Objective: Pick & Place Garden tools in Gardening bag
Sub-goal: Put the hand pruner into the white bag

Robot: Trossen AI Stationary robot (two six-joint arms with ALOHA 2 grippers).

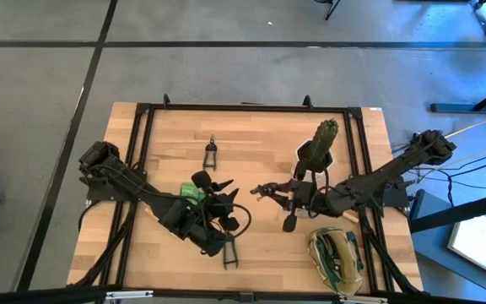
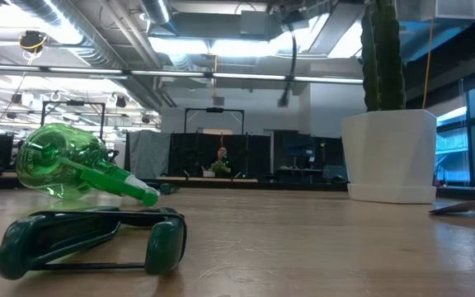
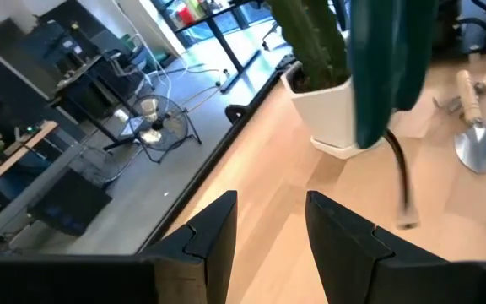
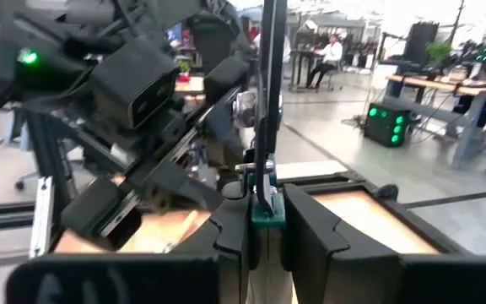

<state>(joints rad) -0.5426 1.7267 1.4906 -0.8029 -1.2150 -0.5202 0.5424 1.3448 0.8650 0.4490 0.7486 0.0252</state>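
Between my right gripper's point(image 4: 264, 224) fingers I have a pair of shears point(image 4: 268, 127) clamped, blades standing clear so they can drop into the bag point(image 1: 336, 260), which lies near that gripper toward the table's front edge. My left gripper point(image 3: 264, 232) hangs with fingers apart and empty, raised to keep out of the handover. Just beside it lie the spray bottle point(image 1: 192, 193) and green-handled shears point(image 1: 231, 253). Beyond the right gripper stand the cactus point(image 1: 326, 135) and a trowel point(image 1: 296, 211), which I judge comes next.
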